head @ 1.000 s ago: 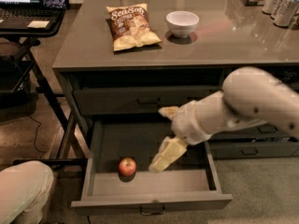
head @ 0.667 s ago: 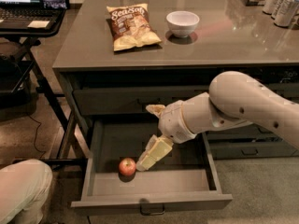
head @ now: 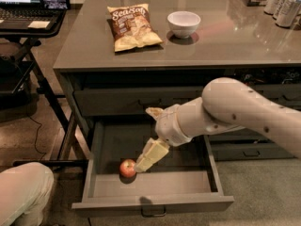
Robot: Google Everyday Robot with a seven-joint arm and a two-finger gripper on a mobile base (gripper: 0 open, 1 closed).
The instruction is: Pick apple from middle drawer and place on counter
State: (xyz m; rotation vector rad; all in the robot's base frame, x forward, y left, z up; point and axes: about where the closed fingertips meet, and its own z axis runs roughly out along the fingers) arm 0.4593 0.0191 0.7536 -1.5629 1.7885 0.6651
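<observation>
At the far left, the black laptop stand stands beside the cabinet and plays no part in the job. On the glossy grey counter, a brown-and-yellow bag of crisps lies at the far left, with nothing of the task set down there yet.

Below it, the wide dark-grey middle drawer is pulled fully out. The small red apple with yellow patches sits on the drawer's grey floor, left of centre and towards the near front wall. It lies in the same spot as a second ago.

What has changed is the cream two-finger gripper. Over the last second it has edged slightly left and down, closer to the apple. Its fingers are spread wide and hold nothing. The lower one slants down so that its tip meets the apple's right side, and the upper one points left, well above the fruit.

The reach therefore looks nearly complete, though the apple is not yet between the fingers. The grasp, the lift and the placing all remain.

Farther right on the counter are a white ceramic bowl and, at the far right corner, a cluster of pale drink cans.
</observation>
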